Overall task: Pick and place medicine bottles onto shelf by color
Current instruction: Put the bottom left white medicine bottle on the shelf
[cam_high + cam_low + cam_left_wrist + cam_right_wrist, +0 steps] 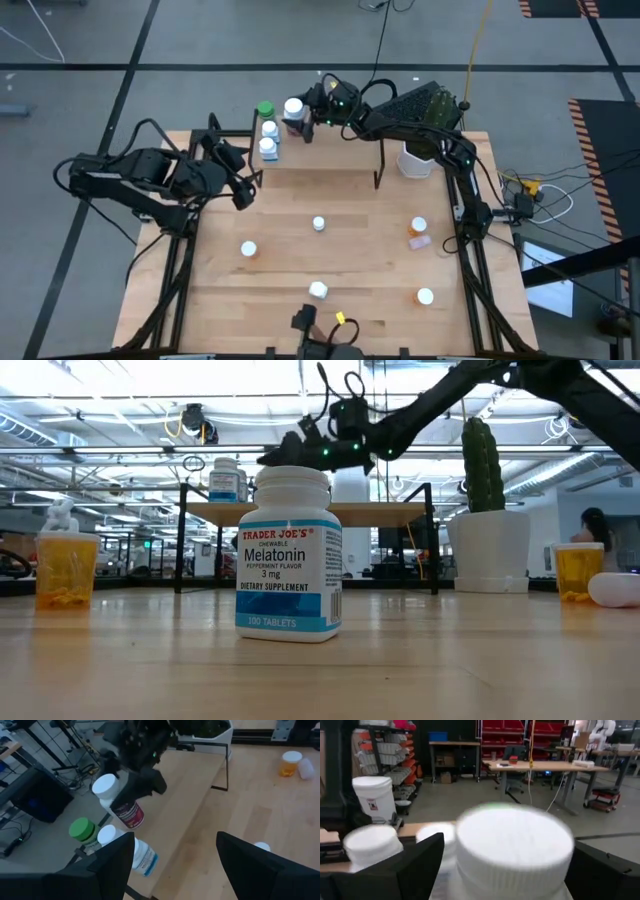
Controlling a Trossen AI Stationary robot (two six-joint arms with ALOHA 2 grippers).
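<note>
Left gripper (243, 190) idle, fingers parted, nothing held. Right gripper (305, 118) straddles dark red bottle (294, 112) on shelf (330, 172), fingers spreading, letting go; bottle tilted, cap toward your claw's wrist: back straight off

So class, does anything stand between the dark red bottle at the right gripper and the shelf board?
Nothing visible does. The right gripper has the dark red bottle between its fingers over the shelf, beside the bottles already there.
</note>
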